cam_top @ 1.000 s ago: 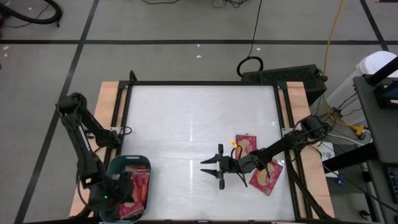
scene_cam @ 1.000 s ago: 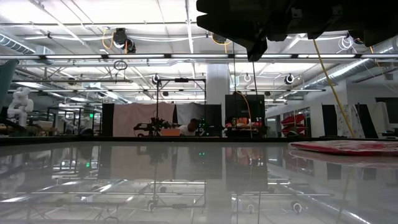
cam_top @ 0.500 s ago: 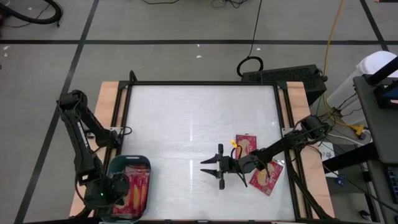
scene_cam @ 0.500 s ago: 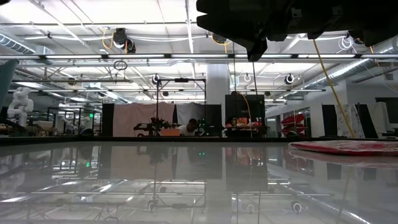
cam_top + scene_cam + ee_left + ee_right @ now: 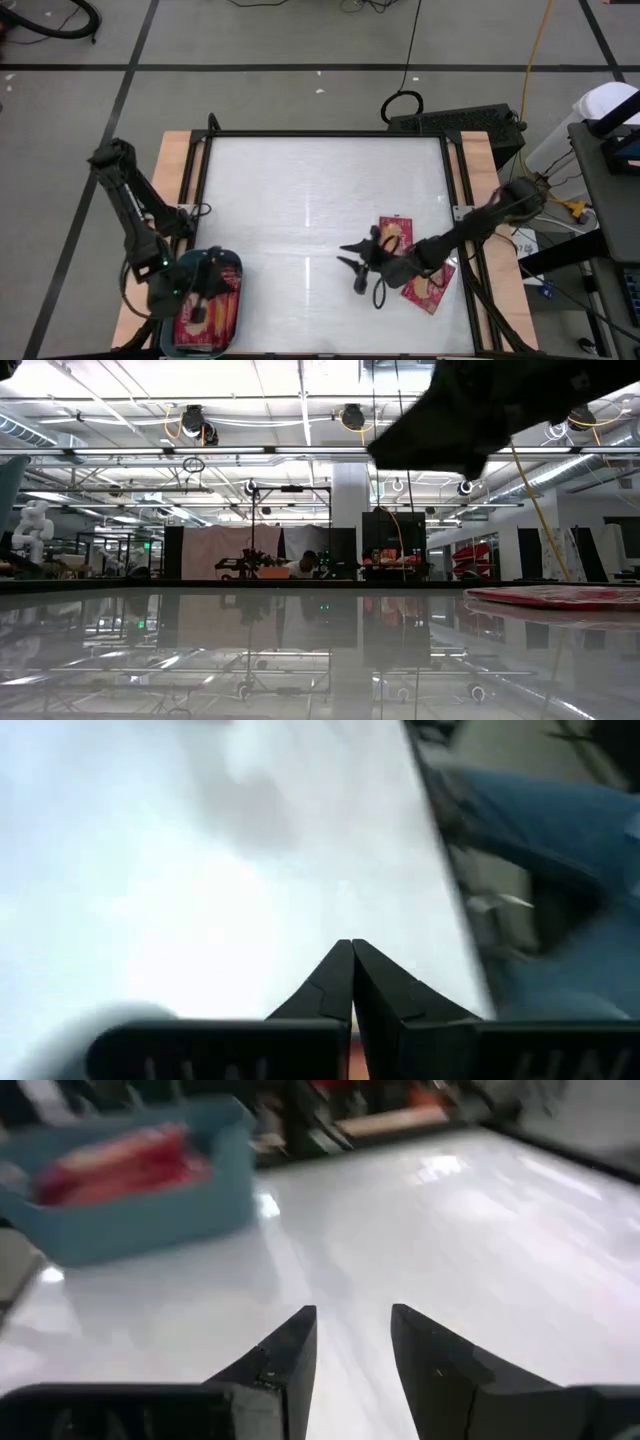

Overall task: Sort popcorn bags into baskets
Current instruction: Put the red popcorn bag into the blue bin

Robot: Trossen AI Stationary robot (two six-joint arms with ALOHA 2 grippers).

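The teal basket (image 5: 231,268) sits at the table's near left corner with several red popcorn bags (image 5: 222,310) lying in it; the right wrist view shows the basket (image 5: 150,1210) too. Two more red bags lie flat on the table, one (image 5: 397,231) just beyond my right arm and one (image 5: 432,286) near the right edge. In the low view one bag (image 5: 560,596) is seen edge-on. My right gripper (image 5: 352,268) hovers open just left of these two bags, its fingers (image 5: 290,1345) apart. My left gripper (image 5: 205,290) is over the basket, shut (image 5: 351,946) and empty.
Wooden rails with dark frame bars (image 5: 197,180) run along the left and right sides of the white table. The table's middle and far half (image 5: 320,180) are bare. A black box (image 5: 460,122) and cables lie on the floor beyond the far edge.
My left gripper has swung over the basket, first toward the table's left edge, then back right and a little toward the far edge. My right gripper has drawn slightly right toward the two bags and turned, its arm tipping as it went. The bags have stayed where they were.
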